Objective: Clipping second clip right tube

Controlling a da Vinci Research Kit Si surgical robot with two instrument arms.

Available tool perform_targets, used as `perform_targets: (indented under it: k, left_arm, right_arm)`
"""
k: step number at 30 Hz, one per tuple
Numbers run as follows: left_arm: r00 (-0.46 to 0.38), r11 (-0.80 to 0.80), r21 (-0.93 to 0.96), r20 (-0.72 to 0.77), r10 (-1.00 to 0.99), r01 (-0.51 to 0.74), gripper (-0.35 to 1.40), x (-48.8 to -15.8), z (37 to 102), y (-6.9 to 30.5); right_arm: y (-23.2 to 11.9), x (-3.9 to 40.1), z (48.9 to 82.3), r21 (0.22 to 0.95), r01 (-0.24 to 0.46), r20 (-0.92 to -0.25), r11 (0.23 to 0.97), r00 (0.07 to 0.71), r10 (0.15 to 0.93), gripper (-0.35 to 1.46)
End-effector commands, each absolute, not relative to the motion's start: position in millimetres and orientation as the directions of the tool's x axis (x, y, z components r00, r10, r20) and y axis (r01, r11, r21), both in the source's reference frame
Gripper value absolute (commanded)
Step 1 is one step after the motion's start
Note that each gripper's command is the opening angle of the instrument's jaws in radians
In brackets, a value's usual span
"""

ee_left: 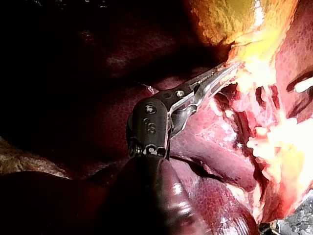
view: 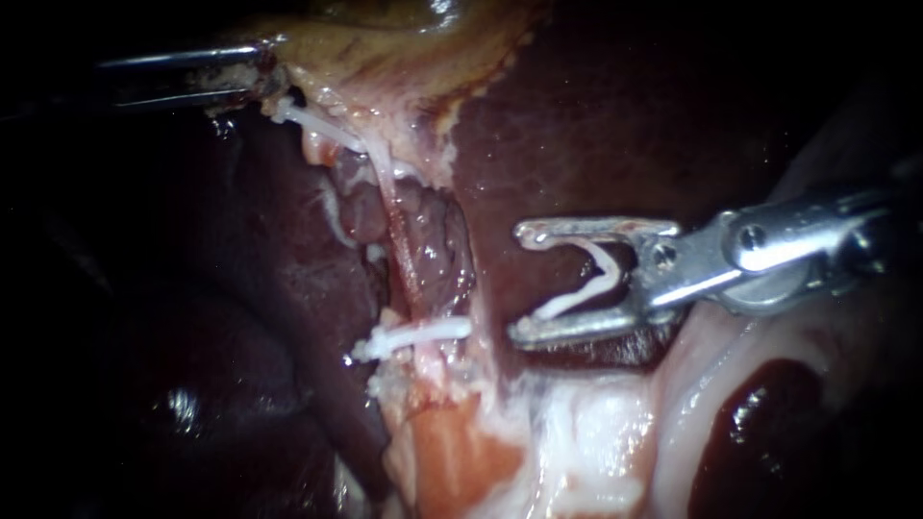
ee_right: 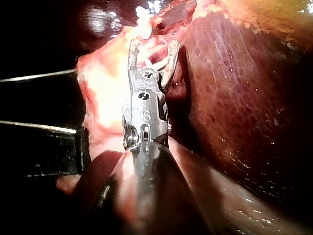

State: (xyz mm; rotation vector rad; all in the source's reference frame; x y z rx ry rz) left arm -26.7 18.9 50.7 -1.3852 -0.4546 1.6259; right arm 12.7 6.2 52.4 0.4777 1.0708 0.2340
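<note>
Dark liver (view: 596, 125) all around. My right instrument (view: 517, 281) carries a clip (view: 588, 286), claw spread wide. My left instrument (view: 265, 69) clamps its claw on the gallbladder (view: 385, 43).

The dark liver (view: 596, 125) bears the yellowish gallbladder (view: 385, 48) and a tube (view: 406, 259) with a white clip (view: 423, 333).

Right instrument (view: 519, 282): bright silver metal; end effector of two slim straight bars with hooked tips.
Pivot screw (view: 750, 235): round, at 3 o'clock of the bars.
Left instrument (ee_left: 230, 68): slender, toothed silver end effector.
Wrist block (ee_left: 149, 125): black, rounded, small screws.
Shaft (ee_left: 161, 200): dark, glossy.
</note>
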Motion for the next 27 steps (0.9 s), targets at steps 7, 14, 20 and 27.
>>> perform_targets:
  k: [7, 14, 20, 27]
  left_arm:
    - [0.057, -0.509, -0.764, -0.574, 0.817, -0.398, -0.35, -26.8, 50.6, 18.8]
    - [0.057, -0.509, -0.763, -0.574, 0.817, -0.399, -0.35, -26.9, 50.6, 18.8]
    - [0.057, -0.508, -0.763, -0.574, 0.817, -0.399, -0.35, -26.9, 50.6, 18.8]
    - [0.058, -0.508, -0.763, -0.574, 0.817, -0.400, -0.35, -27.1, 50.6, 18.8]
  right_arm:
    - [6.7, 16.0, 53.6, 0.576, 0.002, -0.721, 0.817, 0.472, 0.507, 0.50]
    - [5.1, 18.4, 55.6, 0.635, 0.004, -0.678, 0.772, 0.482, 0.555, 0.50]
    - [3.8, 20.4, 57.1, 0.678, 0.023, -0.653, 0.735, 0.477, 0.588, 0.50]
    - [3.7, 21.7, 57.4, 0.738, 0.056, -0.628, 0.672, 0.418, 0.656, 0.50]
